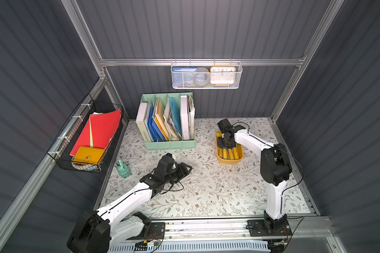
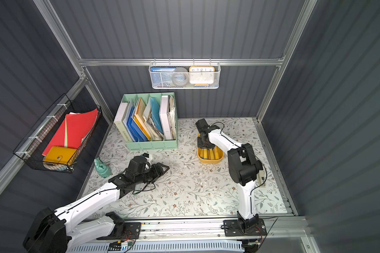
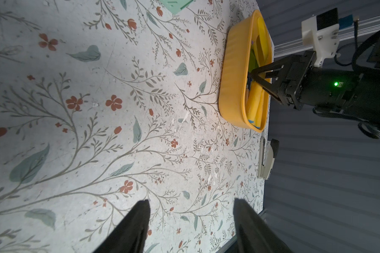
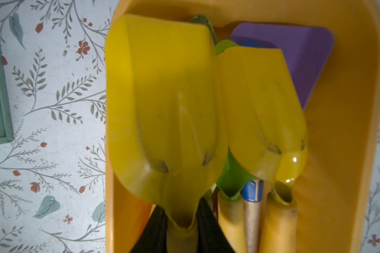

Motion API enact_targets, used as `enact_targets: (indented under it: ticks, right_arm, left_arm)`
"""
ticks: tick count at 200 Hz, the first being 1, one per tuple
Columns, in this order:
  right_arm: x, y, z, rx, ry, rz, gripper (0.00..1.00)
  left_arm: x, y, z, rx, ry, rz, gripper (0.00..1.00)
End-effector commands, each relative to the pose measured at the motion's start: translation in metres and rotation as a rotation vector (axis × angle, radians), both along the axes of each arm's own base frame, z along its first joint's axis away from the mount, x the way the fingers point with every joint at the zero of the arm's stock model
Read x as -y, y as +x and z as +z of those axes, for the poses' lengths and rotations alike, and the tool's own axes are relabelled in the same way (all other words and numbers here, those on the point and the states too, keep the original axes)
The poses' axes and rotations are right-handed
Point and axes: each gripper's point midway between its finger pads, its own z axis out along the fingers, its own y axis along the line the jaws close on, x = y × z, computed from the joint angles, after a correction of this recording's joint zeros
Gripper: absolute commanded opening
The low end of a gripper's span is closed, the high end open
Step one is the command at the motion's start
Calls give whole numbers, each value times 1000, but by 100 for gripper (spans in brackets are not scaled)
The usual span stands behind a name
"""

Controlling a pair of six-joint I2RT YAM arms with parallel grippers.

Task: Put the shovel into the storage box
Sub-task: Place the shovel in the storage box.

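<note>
The storage box (image 1: 229, 161) (image 2: 211, 162) is a mustard-yellow tub at the back right of the floral table. It holds several toy shovels. In the right wrist view a yellow shovel (image 4: 162, 98) lies along the box's (image 4: 349, 131) wall, blade away from me. My right gripper (image 4: 181, 219) is shut on its neck, a black finger pressed on each side. The same gripper (image 1: 227, 144) (image 3: 253, 73) reaches down into the box (image 3: 233, 87). My left gripper (image 3: 191, 203) (image 1: 188, 169) hovers open over bare table at mid-left, nothing between its fingers.
A second yellow shovel (image 4: 261, 98), a purple one (image 4: 305, 61) and green and blue ones fill the box. A mint-green file holder (image 1: 169, 144) stands at the back. A green toy (image 1: 123, 168) sits left, a stapler (image 3: 268, 157) by the right edge. Wire baskets (image 1: 206, 75) (image 1: 86, 135) hang on the walls.
</note>
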Motion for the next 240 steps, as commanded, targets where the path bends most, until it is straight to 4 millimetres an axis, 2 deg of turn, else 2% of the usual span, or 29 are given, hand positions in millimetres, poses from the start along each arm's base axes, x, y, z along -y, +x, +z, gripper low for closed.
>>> enact_targets:
  ticks: [1, 38, 55, 68, 142, 180, 214, 240]
  right_arm:
    - [-4, 0, -4, -23, -5, 7, 28]
    - [-4, -2, -8, -47, -4, -10, 32]
    - [0, -2, -7, -43, -19, -31, 27]
    - [2, -2, -6, -39, -26, -43, 17]
    - [14, -6, 15, 7, -70, -81, 16]
    - [16, -12, 16, 1, -94, -78, 16]
    - [18, -15, 5, -20, -122, -80, 17]
    - [14, -15, -3, -42, -111, -82, 28]
  left_arm:
    - [-5, -2, -10, -26, 21, 25, 66]
    - [-7, -2, -12, -30, 29, 31, 66]
    - [-7, -2, -13, -32, 30, 31, 66]
    - [-7, -2, -13, -32, 29, 31, 66]
    - [-7, -3, -16, -36, 26, 31, 66]
    - [-6, -3, -19, -40, 25, 32, 66]
    - [-6, -3, -20, -43, 20, 30, 66]
    - [-7, -4, -20, -44, 23, 32, 66]
